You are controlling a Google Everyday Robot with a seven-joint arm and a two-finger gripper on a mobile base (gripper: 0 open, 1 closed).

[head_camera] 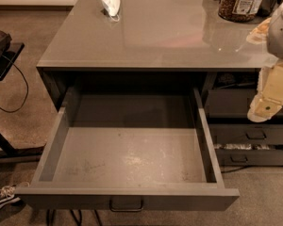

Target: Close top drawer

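The top drawer is pulled far out from under the grey countertop. It is wide and deep, with a scuffed grey floor and nothing inside. Its flat front runs along the bottom of the view, with a small rectangular pull handle at the centre. My gripper hangs at the right edge, cream-coloured, beside the drawer's right wall and in front of the other column of drawers. It is apart from the drawer front and handle.
The grey countertop carries a crumpled white paper at the back and a jar of dark contents at the back right. Narrower grey drawers stack at the right. A black stand and cable are at the left, a shoe at bottom left.
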